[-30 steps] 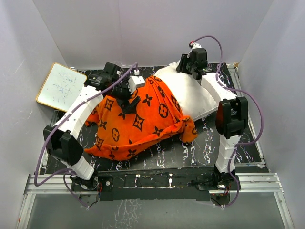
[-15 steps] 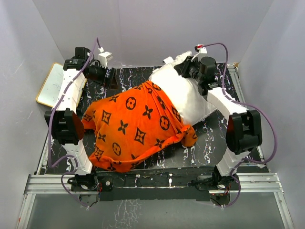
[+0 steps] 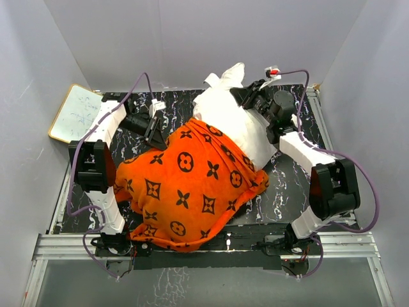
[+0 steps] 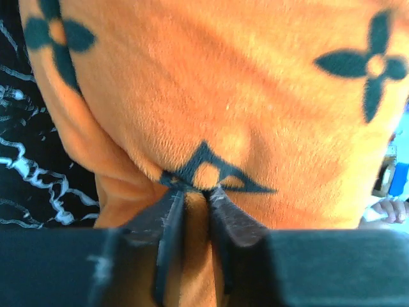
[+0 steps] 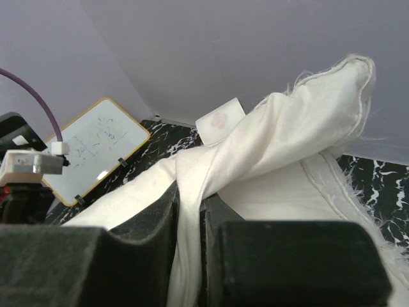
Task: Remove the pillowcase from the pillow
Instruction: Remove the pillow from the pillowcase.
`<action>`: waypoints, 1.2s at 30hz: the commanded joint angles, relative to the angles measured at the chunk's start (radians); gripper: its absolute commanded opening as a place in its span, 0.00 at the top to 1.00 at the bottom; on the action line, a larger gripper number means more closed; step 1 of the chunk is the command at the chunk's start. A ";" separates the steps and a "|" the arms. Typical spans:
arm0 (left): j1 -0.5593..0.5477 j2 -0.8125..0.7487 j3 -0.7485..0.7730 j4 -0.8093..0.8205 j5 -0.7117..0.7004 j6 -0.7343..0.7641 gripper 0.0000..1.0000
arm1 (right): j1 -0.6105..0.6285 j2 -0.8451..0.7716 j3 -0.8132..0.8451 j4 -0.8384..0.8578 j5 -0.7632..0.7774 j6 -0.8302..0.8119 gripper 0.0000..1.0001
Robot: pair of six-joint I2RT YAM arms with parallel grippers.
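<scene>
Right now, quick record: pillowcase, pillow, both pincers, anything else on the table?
pillowcase: orange, covers the pillow's near part
pillow: white, far end bare
left pincer: shut on a pillowcase fold
right pincer: shut on the pillow's bare fabric
whiteboard: far left, apart from the pillow

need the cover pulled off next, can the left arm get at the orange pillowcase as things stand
Probably yes: the left end effector is right at the pillowcase, pinching a fold of it, with nothing in between.
</scene>
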 commanded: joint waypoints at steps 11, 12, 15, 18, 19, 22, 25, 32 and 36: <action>-0.056 -0.054 0.276 -0.099 0.327 -0.138 0.03 | 0.005 -0.147 0.006 0.235 0.251 -0.075 0.92; -0.069 -0.071 0.231 -0.104 0.292 -0.112 0.03 | 0.005 -0.146 0.008 0.238 0.251 -0.075 0.92; -0.122 -0.115 0.113 -0.091 0.153 -0.002 0.03 | 0.004 -0.145 0.013 0.243 0.243 -0.074 0.92; -0.170 -0.156 0.026 0.079 -0.123 -0.042 0.03 | 0.005 -0.152 0.013 0.243 0.233 -0.075 0.92; -0.174 -0.172 -0.008 0.134 -0.201 -0.046 0.03 | 0.005 -0.155 0.011 0.243 0.231 -0.076 0.92; -0.180 -0.202 -0.067 0.246 -0.429 -0.011 0.03 | 0.005 -0.167 0.012 0.244 0.222 -0.079 0.92; -0.187 -0.206 -0.104 0.269 -0.497 0.057 0.10 | 0.005 -0.167 0.027 0.252 0.202 -0.069 0.92; -0.203 -0.168 -0.032 0.361 -0.604 -0.005 1.00 | 0.005 -0.144 0.058 0.274 0.180 -0.026 0.92; -0.200 -0.112 0.282 0.431 -0.693 -0.003 1.00 | 0.005 -0.112 0.088 0.296 0.193 -0.006 0.92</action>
